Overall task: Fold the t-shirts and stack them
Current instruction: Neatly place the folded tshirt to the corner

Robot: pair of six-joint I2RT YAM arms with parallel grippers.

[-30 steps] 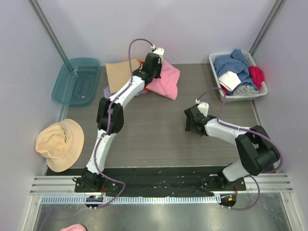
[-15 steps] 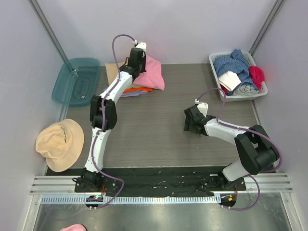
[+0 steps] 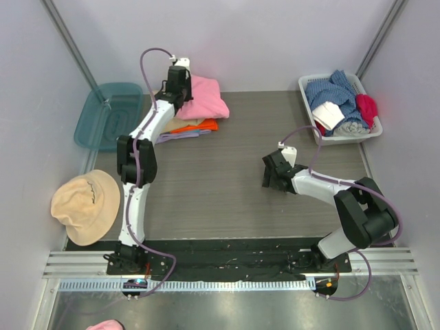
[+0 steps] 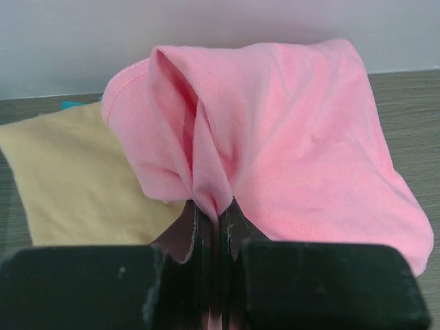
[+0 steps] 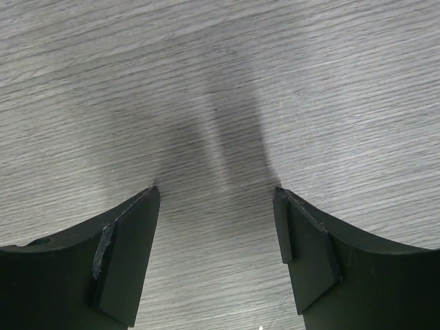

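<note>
In the left wrist view my left gripper [image 4: 220, 214] is shut on a bunched fold of the bright pink t-shirt [image 4: 295, 137], which spreads away from the jaws over a tan t-shirt [image 4: 75, 179]. From above, the left gripper [image 3: 177, 81] is at the table's far left. There the pink t-shirt [image 3: 206, 97] lies on the stack, with the orange t-shirt [image 3: 198, 126] and the lilac t-shirt [image 3: 173, 137] peeking out below it. My right gripper [image 3: 269, 172], seen close in the right wrist view [image 5: 216, 196], hovers open over bare wood with nothing between its fingers.
A teal plastic tray [image 3: 108, 115] lies left of the stack. A round tan cap [image 3: 86, 205] sits at the near left. A white basket [image 3: 303, 84] of mixed clothes stands at the far right. Grey walls close in the table on three sides.
My left arm has swung left and toward the back wall, carrying the pink t-shirt onto the stack. The right arm has not moved.
</note>
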